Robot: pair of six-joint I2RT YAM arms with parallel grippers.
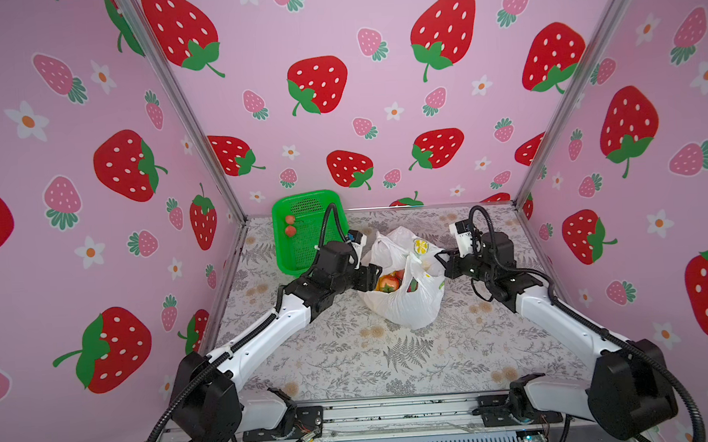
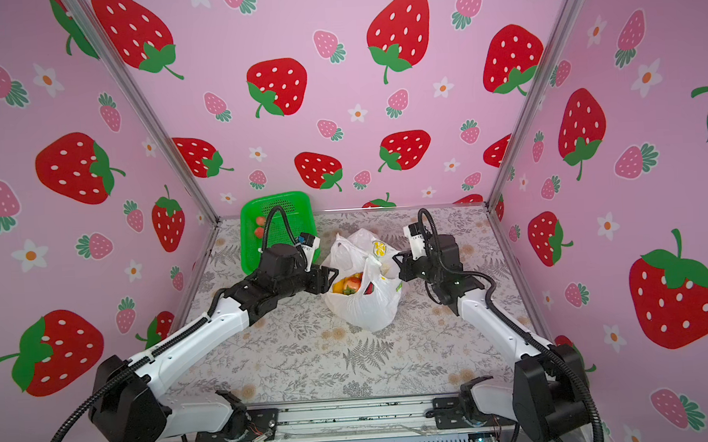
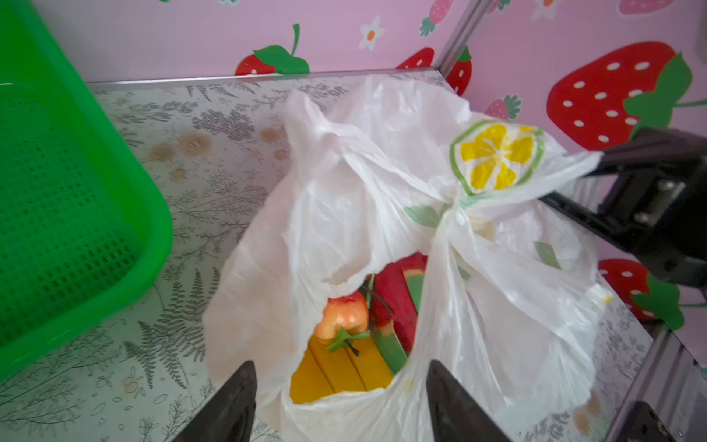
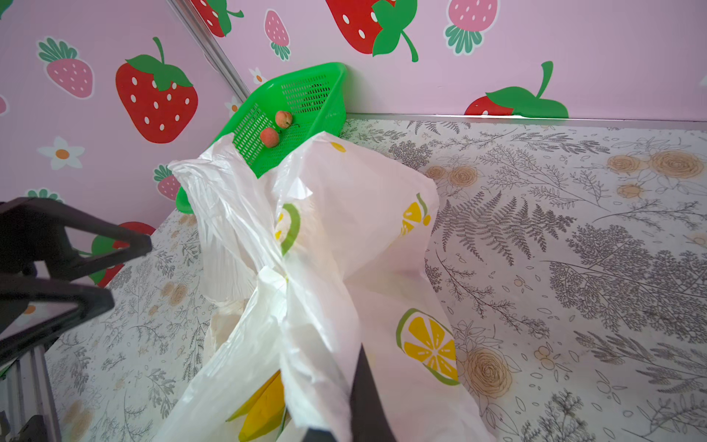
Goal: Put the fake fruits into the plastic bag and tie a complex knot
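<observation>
Bright even light, perhaps slight blur

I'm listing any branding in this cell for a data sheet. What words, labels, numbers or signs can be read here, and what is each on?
No text is legible in any view.
white camera housing on the right arm: tiny dark marks, too small to read.
white camera housing on the left arm: small blue patch, too small to read.
plastic bag: lemon and leaf prints only, no words.
green basket: no label in view.
</observation>
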